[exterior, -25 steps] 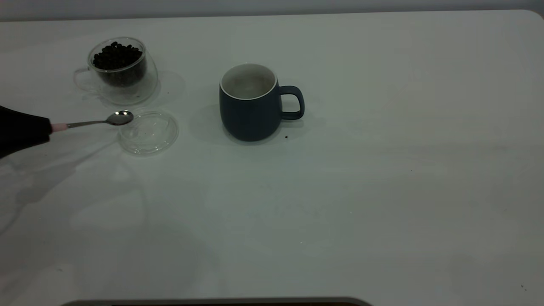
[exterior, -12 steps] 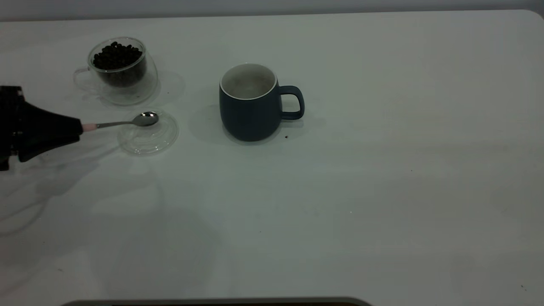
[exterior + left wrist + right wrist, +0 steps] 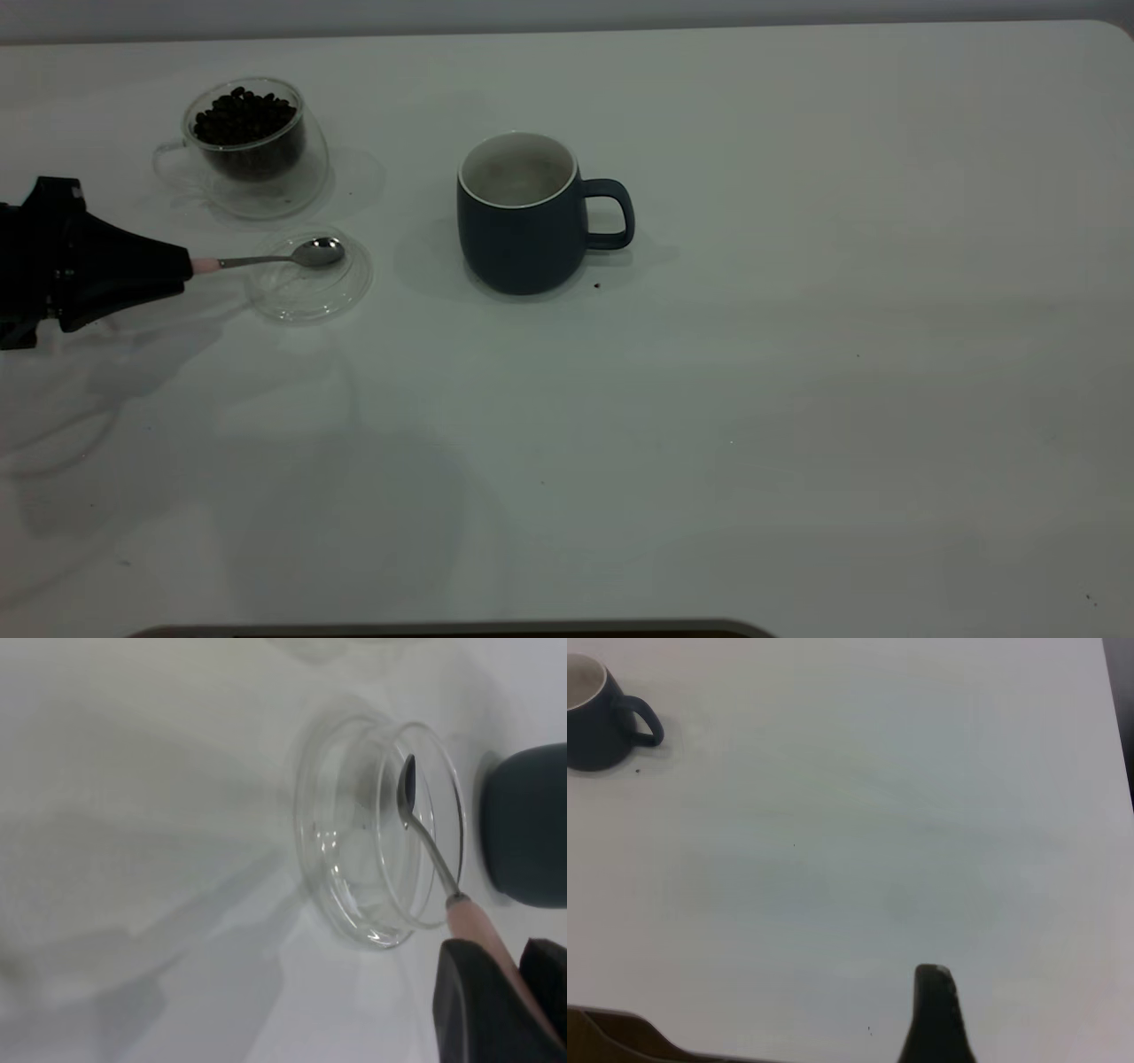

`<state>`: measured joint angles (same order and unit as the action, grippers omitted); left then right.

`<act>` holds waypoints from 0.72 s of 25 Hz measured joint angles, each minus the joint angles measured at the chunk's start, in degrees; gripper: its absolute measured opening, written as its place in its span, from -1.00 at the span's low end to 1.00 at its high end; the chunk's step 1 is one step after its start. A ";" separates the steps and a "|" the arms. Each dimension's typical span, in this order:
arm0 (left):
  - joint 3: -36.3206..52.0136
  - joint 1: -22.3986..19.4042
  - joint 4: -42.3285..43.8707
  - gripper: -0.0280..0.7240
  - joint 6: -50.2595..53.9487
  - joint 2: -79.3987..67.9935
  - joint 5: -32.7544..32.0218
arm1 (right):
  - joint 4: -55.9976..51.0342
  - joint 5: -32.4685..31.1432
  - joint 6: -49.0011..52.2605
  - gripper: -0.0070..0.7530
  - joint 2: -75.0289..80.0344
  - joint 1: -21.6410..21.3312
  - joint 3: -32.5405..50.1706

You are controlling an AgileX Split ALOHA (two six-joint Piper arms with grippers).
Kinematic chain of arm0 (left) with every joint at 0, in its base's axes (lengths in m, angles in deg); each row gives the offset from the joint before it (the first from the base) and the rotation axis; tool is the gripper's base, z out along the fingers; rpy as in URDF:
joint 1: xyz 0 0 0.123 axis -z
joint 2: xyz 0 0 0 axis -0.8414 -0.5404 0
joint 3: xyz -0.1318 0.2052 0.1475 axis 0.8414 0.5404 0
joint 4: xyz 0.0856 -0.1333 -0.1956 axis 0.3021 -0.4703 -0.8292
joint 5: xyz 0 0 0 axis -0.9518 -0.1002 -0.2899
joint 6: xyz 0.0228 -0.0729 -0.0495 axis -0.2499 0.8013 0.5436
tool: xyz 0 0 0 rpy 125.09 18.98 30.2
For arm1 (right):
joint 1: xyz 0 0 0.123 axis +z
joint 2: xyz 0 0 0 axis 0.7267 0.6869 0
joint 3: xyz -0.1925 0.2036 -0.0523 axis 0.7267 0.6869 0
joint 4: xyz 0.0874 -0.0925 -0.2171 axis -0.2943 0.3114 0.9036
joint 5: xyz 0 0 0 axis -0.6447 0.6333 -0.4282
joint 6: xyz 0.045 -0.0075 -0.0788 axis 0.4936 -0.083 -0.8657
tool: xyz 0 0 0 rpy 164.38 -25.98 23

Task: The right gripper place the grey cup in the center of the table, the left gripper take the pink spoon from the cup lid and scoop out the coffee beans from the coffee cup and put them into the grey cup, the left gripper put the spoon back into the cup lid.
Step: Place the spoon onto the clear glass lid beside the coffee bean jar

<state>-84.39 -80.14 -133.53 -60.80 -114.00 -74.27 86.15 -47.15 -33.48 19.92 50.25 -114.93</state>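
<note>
My left gripper (image 3: 188, 264) is at the table's left edge, shut on the pink handle of the pink spoon (image 3: 292, 257). The spoon's metal bowl lies over the clear cup lid (image 3: 310, 291); I cannot tell if it touches. In the left wrist view the gripper (image 3: 496, 957) pinches the handle, and the spoon (image 3: 425, 833) reaches across the lid (image 3: 354, 868). The coffee cup (image 3: 266, 168) with coffee beans (image 3: 244, 115) stands behind the lid. The grey cup (image 3: 518, 226) stands upright near the table's middle, handle to the right. My right gripper (image 3: 935, 1010) is off to the right, away from everything.
The white table (image 3: 753, 399) is bare to the right of the grey cup and towards the front. A tiny dark speck (image 3: 596, 285) lies by the grey cup's base. The grey cup also shows in the right wrist view (image 3: 594, 713).
My left gripper has moved to the right with the spoon. The spoon's bowl went from the lid's left rim to over the lid. The cups have not moved.
</note>
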 joint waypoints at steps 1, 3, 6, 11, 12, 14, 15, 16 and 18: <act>0.00 0.00 0.00 -0.60 0.00 0.00 0.00 | 0.00 0.00 0.00 0.57 0.00 0.00 0.00; 0.00 0.05 0.00 -0.60 0.00 0.00 0.04 | 0.00 0.00 0.00 0.57 0.00 0.00 0.00; 0.00 0.36 -0.05 -0.60 0.00 0.00 0.11 | 0.00 0.00 0.00 0.57 0.00 0.00 0.00; 0.00 0.93 -0.17 -0.60 0.11 -1.25 0.06 | 0.00 0.00 0.00 0.57 0.00 0.00 0.00; 0.00 1.07 -0.21 -0.60 0.10 -1.74 -0.14 | 0.00 0.00 0.00 0.57 0.00 0.00 0.00; 0.00 1.33 -0.21 -0.60 0.10 -2.48 -0.65 | 0.00 0.00 -0.05 0.57 0.00 0.00 0.00; 0.00 1.47 -0.23 -0.60 0.10 -2.80 -0.91 | 0.00 0.00 -0.05 0.57 0.00 0.00 0.00; 0.00 1.55 -0.23 -0.60 0.05 -3.18 -1.18 | 0.00 0.00 -0.05 0.57 0.00 0.00 0.00; -0.01 1.66 -0.23 -0.60 -0.01 -3.62 -1.46 | 0.00 0.00 -0.05 0.57 0.00 0.00 0.00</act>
<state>-84.41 -78.48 -133.76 -60.81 -117.62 -75.74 86.15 -47.15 -33.53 19.92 50.25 -114.93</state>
